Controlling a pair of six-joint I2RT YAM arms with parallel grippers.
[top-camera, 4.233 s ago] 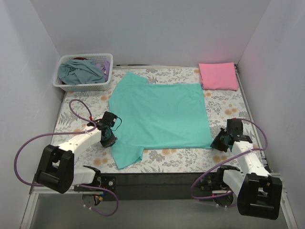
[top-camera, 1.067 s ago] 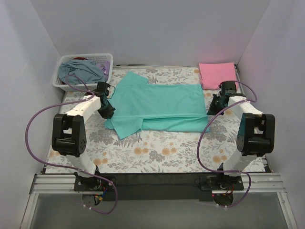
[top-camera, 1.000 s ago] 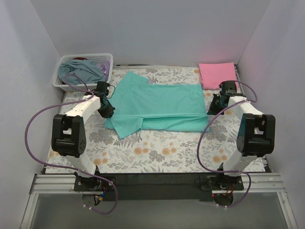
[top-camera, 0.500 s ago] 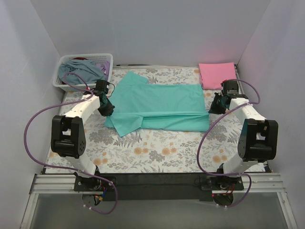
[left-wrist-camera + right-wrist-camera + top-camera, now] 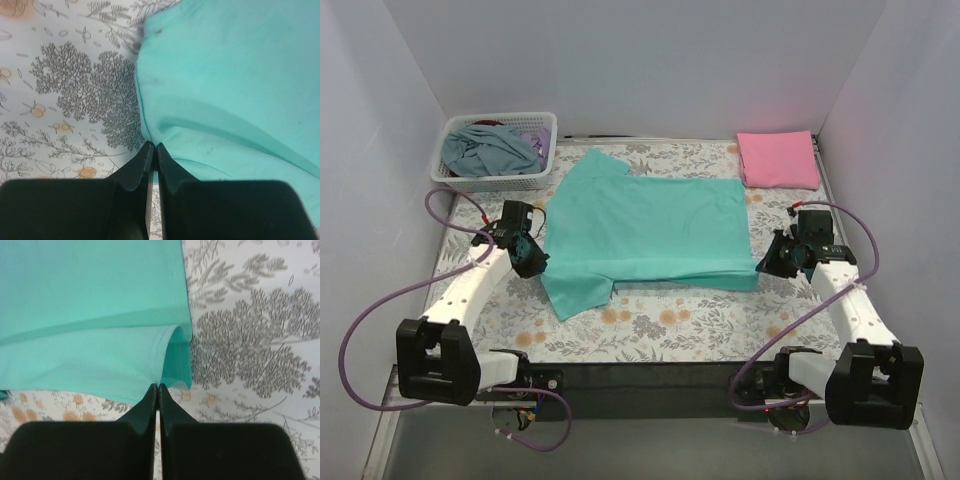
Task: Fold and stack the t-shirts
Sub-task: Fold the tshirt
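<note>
Both arms have drawn back toward the near edge since half a second ago, dragging the teal t-shirt's doubled-over hem with them. White basket of laundry sits back-left; left gripper is pinched tight on the teal shirt's left edge, shirt lying mid-table, right gripper clamped on its right hem corner. Pink t-shirt lies folded back-right, apart from the teal one.

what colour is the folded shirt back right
The folded t-shirt is plain pink; top external view shows it best.
</note>
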